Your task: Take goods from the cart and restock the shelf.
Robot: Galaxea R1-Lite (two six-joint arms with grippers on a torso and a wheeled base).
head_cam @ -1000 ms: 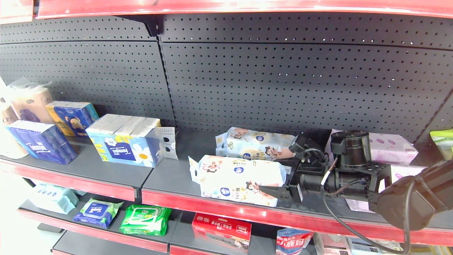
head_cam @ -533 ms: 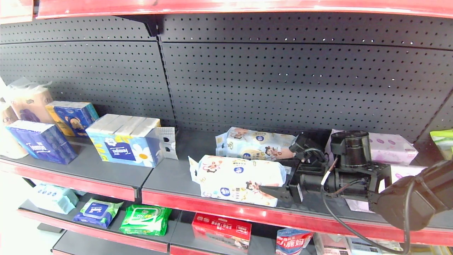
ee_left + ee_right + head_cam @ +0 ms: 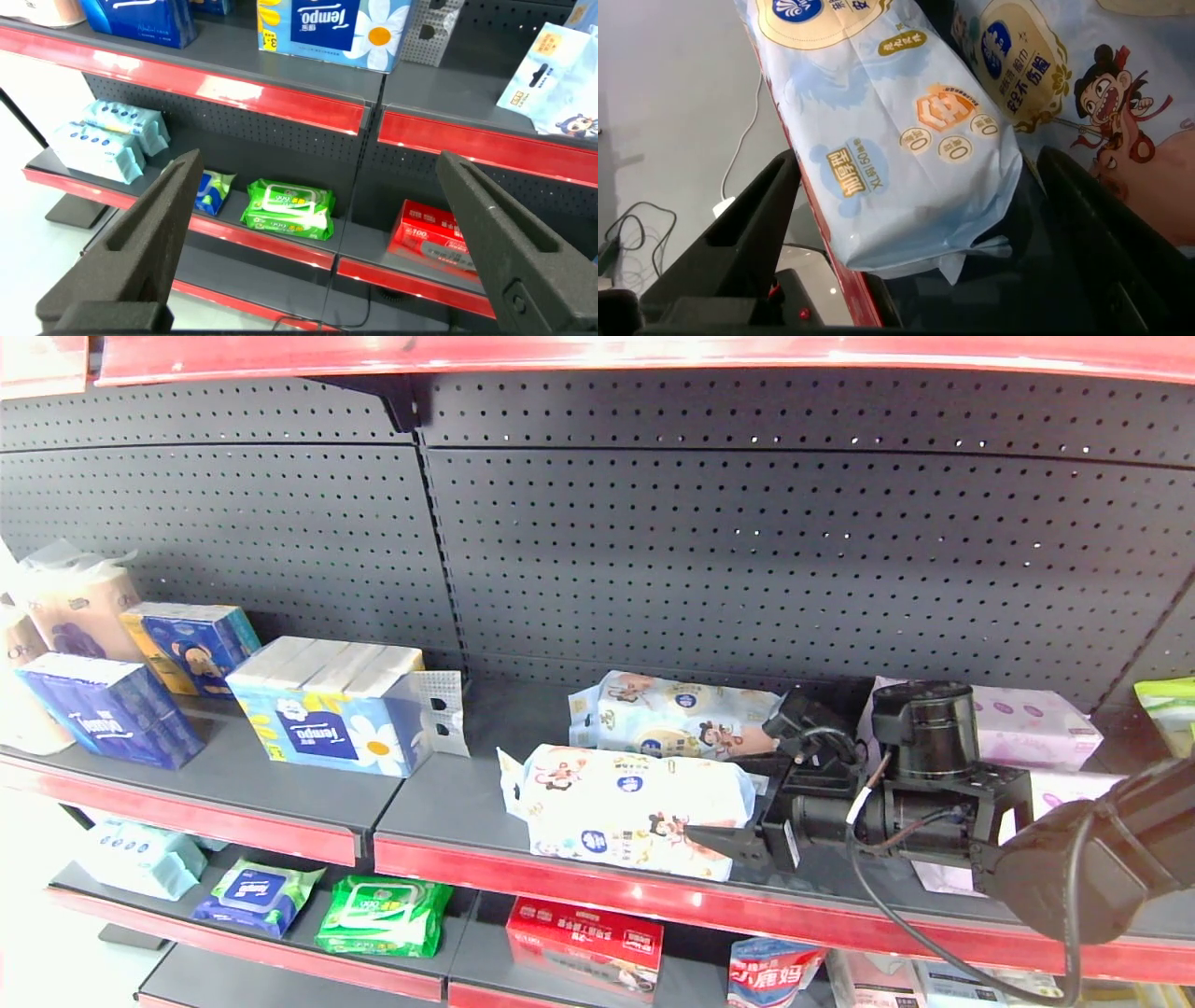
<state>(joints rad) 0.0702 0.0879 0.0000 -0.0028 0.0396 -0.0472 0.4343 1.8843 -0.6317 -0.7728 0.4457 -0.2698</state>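
Stillness was all I could log over the last second: the right tool (image 3: pixel 738 807) sat in the same spot at the front of the dark grey metal shelf with the red front lip (image 3: pixel 448 803). The soft white-and-pale-blue plastic pack printed with cartoon figures (image 3: pixel 625 803) in front of it had not shifted either. From that I judged the placing was not yet done. The pack lay flat on the shelf under its own weight, and what remained for this item was to close the right tool's fingers on its end and shift it before drawing the arm back.

The right tool was spread wide, its black fingers (image 3: pixel 738 243) standing one to each side of the pack's crimped end and clamping nothing. Whether the nearer finger brushed the film I could not tell. The left tool (image 3: pixel 318 163) hung lower down, also spread wide and empty, facing the lower shelves where a green packet of wipes (image 3: pixel 288 207) lay.

The pack itself looked like a plump pillow of glossy film, soft enough to dent. It lay lengthwise along the front of the shelf, close to the red lip, with its sealed end towards the right tool. A second pack of the same print (image 3: pixel 677 714) lay just behind it, nearer the perforated back panel — so the front one sat in a sensible row. Pale pink packs (image 3: pixel 1027 723) stood farther along to the right.
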